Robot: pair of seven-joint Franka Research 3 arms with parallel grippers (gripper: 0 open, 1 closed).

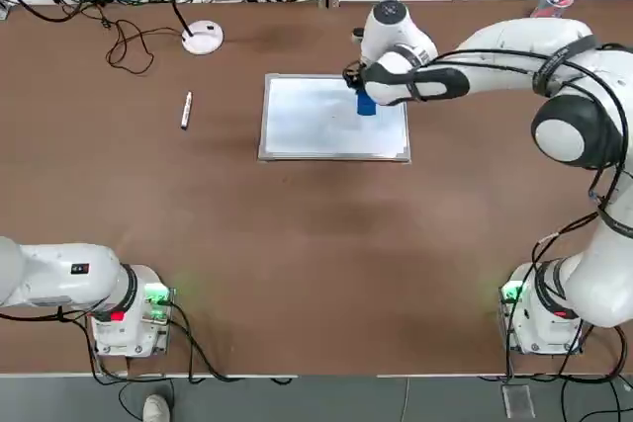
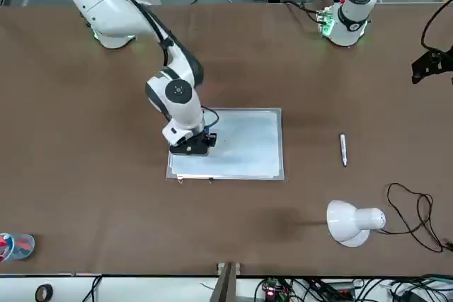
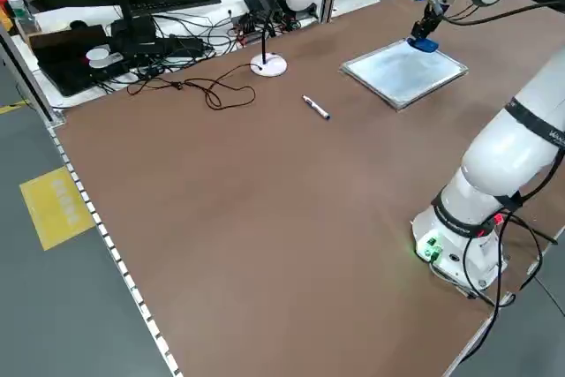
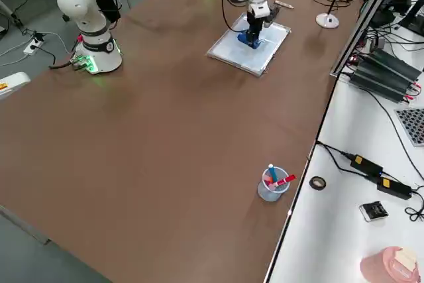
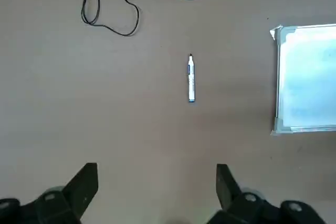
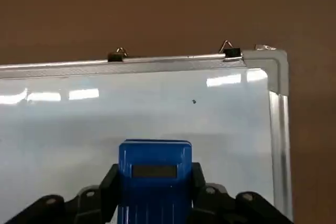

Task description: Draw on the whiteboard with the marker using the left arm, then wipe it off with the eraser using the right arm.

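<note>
The whiteboard lies flat near the table's far middle, and its white surface looks wiped. My right gripper is shut on the blue eraser, which is held a little above the board near its far right corner. The marker lies on the table to the left of the board. My left gripper hovers high over the table's left side, open and holding nothing, above the marker.
A white desk lamp and a loose black cable sit at the far left. A clear cup of pens stands at the far right corner. Both arm bases stand on the near edge.
</note>
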